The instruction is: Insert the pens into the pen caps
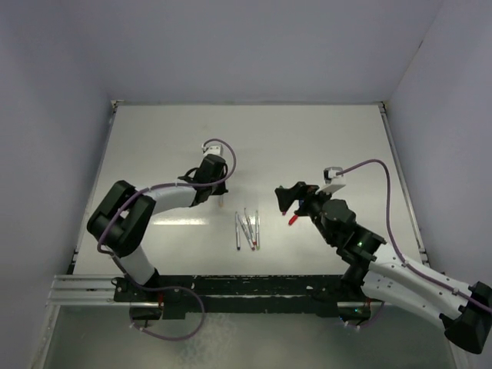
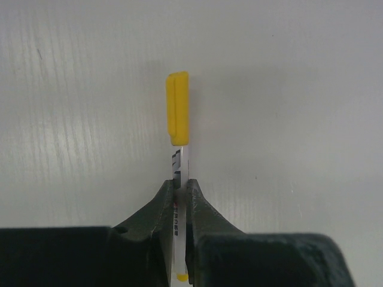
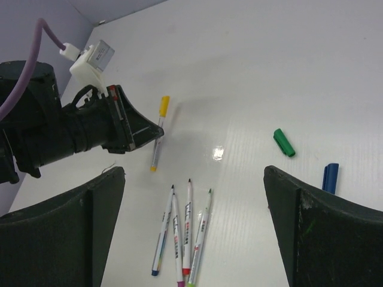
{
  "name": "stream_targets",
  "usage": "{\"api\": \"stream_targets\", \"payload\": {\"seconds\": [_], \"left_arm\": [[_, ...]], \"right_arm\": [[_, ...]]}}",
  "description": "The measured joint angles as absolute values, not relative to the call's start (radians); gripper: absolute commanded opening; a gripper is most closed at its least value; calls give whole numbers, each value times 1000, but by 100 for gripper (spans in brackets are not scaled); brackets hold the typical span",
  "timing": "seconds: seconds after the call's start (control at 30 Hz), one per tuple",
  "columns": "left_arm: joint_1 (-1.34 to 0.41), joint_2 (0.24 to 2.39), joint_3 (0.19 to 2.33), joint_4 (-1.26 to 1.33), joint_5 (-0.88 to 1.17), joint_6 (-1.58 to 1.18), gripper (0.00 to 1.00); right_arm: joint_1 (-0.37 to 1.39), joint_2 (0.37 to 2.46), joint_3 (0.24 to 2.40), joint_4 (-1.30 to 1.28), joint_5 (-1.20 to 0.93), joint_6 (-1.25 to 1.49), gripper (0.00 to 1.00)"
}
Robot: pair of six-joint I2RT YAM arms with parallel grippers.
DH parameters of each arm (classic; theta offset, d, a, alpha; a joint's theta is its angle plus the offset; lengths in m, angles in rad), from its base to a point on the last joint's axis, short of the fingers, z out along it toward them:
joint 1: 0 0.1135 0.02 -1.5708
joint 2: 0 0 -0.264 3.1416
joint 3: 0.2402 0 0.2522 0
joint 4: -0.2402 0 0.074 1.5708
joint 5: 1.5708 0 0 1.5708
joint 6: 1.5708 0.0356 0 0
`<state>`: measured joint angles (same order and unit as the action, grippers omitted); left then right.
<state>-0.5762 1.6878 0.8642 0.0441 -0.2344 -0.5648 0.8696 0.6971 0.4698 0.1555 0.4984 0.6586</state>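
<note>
My left gripper is shut on a white pen low over the table. A yellow cap sits on the pen's far end. The capped pen also shows in the right wrist view, with my left gripper on it. In the top view my left gripper is left of centre. Several uncapped pens lie side by side in the middle. My right gripper is wide open and empty, above the table to the right of the pens. A green cap and a blue cap lie apart. A red cap lies by my right gripper. The purple cap is partly hidden by my right gripper.
The white table is closed in by grey walls at the back and both sides. A black rail with both arm bases runs along the near edge. A purple cable loops off the right wrist.
</note>
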Motion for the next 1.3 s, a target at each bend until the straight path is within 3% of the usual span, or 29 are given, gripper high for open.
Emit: {"api": "stream_targets", "payload": {"seconds": [0.13, 0.27, 0.6, 0.8, 1.07, 1.3], "left_arm": [[-576, 1720, 888, 47, -230, -567, 20], [-576, 1773, 933, 49, -231, -569, 37], [-576, 1805, 967, 45, -236, -577, 46], [-576, 1767, 966, 1, -248, -582, 50], [-614, 1497, 894, -93, -322, -583, 48], [-843, 1388, 826, -268, -402, -636, 46]], "right_arm": [[870, 718, 469, 155, 482, 652, 100], [870, 730, 461, 163, 453, 651, 100], [870, 727, 431, 170, 437, 653, 100], [870, 709, 431, 170, 453, 655, 100], [870, 741, 431, 147, 496, 656, 99], [870, 763, 431, 136, 548, 653, 83]]}}
